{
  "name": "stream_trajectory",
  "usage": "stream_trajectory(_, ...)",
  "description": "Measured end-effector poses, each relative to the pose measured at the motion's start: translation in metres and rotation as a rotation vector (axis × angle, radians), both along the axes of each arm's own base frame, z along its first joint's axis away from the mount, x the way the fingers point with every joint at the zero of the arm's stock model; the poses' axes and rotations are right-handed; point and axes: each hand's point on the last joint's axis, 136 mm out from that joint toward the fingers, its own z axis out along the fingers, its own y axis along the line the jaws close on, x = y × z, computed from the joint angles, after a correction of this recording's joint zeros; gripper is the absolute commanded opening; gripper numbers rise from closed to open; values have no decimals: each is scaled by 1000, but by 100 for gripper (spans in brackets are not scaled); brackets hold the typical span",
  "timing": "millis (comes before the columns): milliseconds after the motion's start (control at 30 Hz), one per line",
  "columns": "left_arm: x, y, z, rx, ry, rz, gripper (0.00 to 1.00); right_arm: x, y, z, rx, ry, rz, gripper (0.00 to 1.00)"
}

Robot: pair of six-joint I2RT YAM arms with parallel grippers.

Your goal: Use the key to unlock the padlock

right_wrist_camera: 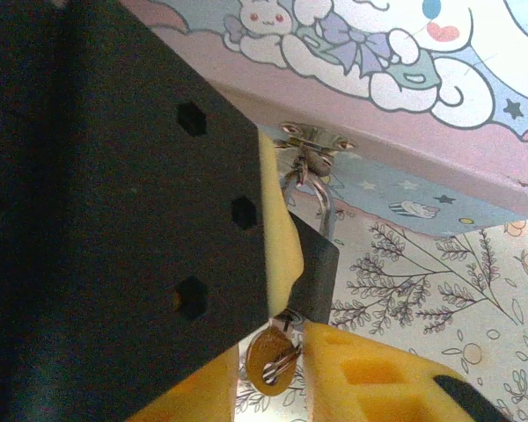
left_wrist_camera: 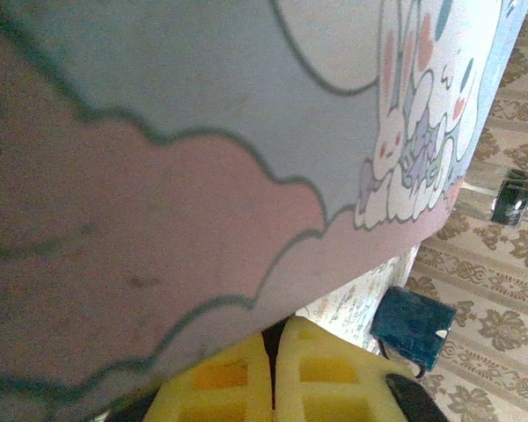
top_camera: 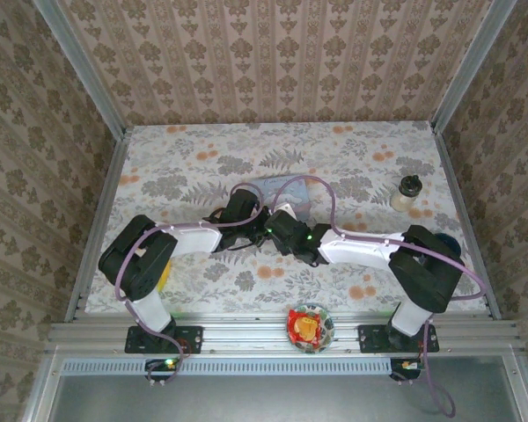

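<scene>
two arms: left arm (top_camera: 185, 239) and right arm (top_camera: 361, 248) reach in from the near edge of the worktop (top_camera: 176, 167) and meet about mid-worktop, at the near side of the tin (top_camera: 286, 189).
tin: pale blue and pink with cartoon rabbits on the lid, lying a little beyond the worktop's middle. a metal hasp (right_wrist_camera: 312, 141) sits on its front wall.
padlock (right_wrist_camera: 312, 272): black boxy body hanging from the hasp by its silvery shackle (right_wrist_camera: 324, 207), at the tin's near side, above the floral worktop.
key (right_wrist_camera: 268, 356): brass-coloured head with a small ring, sticking out of the padlock's underside.
right gripper (right_wrist_camera: 273, 387): one yellow finger on each side of the key head, a little apart. cannot tell whether the pads press on it.
left gripper (left_wrist_camera: 275, 374): yellow fingers nearly closed, something black between their tips, just under the tin's lid edge.
black block (right_wrist_camera: 114, 220): hexagonal holes, yellow pad along its edge, and the pad touches the padlock's side. cannot tell which arm it belongs to.
bottle (top_camera: 408, 192): small, round black cap, upright toward the far right corner, well apart from the tin.
bowl (top_camera: 311, 327): on the near rail between the two arm bases, with red and orange contents.
</scene>
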Motion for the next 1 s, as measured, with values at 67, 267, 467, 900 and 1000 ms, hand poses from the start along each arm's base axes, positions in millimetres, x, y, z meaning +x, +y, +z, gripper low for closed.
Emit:
stream_trajectory(67,1,0,0,-5,-1,-1,0,2,-1,1,-8,-8,-7,31)
stream_trajectory(267,0,0,1,-5,0,-1,0,4,-2,2,-20,-20,-15,31)
stream_trajectory(467,1,0,0,-4,-2,0,0,6,-5,-2,-39,-29,-32,38)
stream_trajectory(900,5,2,1,-8,-2,16,0,11,-1,-3,3,-38,-63,5)
stream_trajectory(1000,5,2,1,-9,0,18,0,12,-2,-3,13,-28,-63,0)
